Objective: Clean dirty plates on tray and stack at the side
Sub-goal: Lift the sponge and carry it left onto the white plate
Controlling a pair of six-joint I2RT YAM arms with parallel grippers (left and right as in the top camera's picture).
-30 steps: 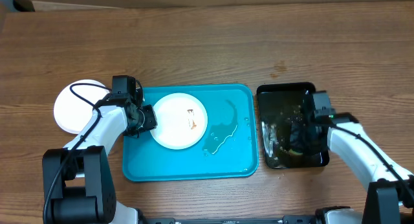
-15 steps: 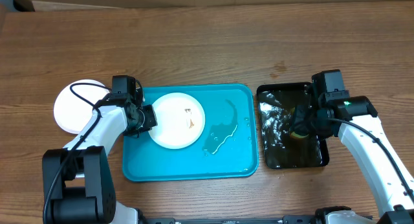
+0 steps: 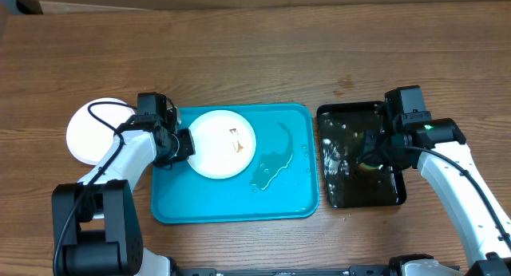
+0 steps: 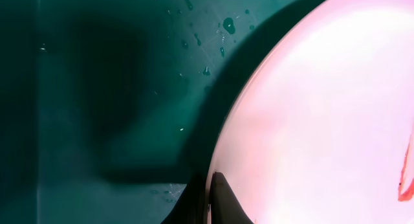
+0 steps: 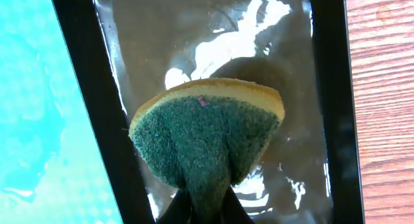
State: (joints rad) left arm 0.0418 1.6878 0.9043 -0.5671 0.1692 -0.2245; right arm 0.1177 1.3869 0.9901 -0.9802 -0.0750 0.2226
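A white plate (image 3: 223, 144) with a small brown smear sits tilted at the left of the turquoise tray (image 3: 279, 204). My left gripper (image 3: 182, 145) is shut on its left rim; the left wrist view shows the fingers (image 4: 208, 191) pinching the plate's edge (image 4: 323, 120) above the tray floor (image 4: 97, 88). Another white plate (image 3: 84, 136) lies on the table left of the tray. My right gripper (image 3: 374, 152) is shut on the green-yellow sponge (image 5: 207, 130) and holds it over the black tray (image 5: 84, 88). A third plate is not visible.
The black tray (image 3: 343, 192) holds water and stands right of the turquoise tray. A puddle of water (image 3: 271, 160) lies on the turquoise tray's right half. A cardboard edge runs along the far side of the wooden table (image 3: 255, 61).
My right gripper lifted the sponge out of the black tray's water and moved toward the tray's middle. The plate in my left gripper shifted slightly up and right.
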